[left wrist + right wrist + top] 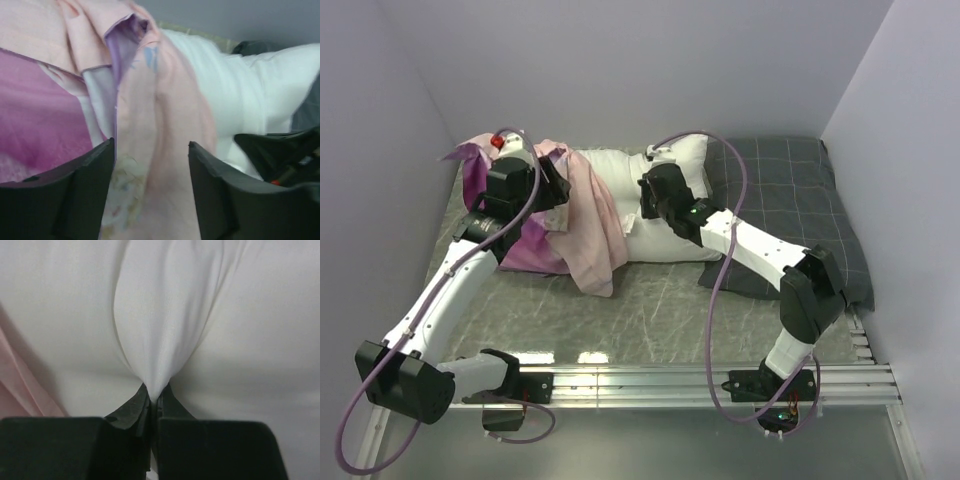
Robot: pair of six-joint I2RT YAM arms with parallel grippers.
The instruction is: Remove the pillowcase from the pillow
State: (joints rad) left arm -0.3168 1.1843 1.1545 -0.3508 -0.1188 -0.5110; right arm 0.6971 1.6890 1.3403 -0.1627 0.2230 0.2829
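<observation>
I hold the right pincer clamped on a fold of the pillow to anchor it. The left pincer gapes wide at the pillowcase, which is bunched over the pillow's left end.

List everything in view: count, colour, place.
pillowcase: 1, pink-purple, bunched over the pillow's left end
pillow: 1, white, far middle of the table
checked pillow: 1, dark grey, right of the white one
table: 1, grey marbled, beneath everything
rail: 1, silver, near edge
cables: 2, purple, one looped along each arm
arms: 2, white and black, based at the rail
left tool: 1, black, open, at the pillowcase
right tool: 1, black, shut on a pinch of the pillow
</observation>
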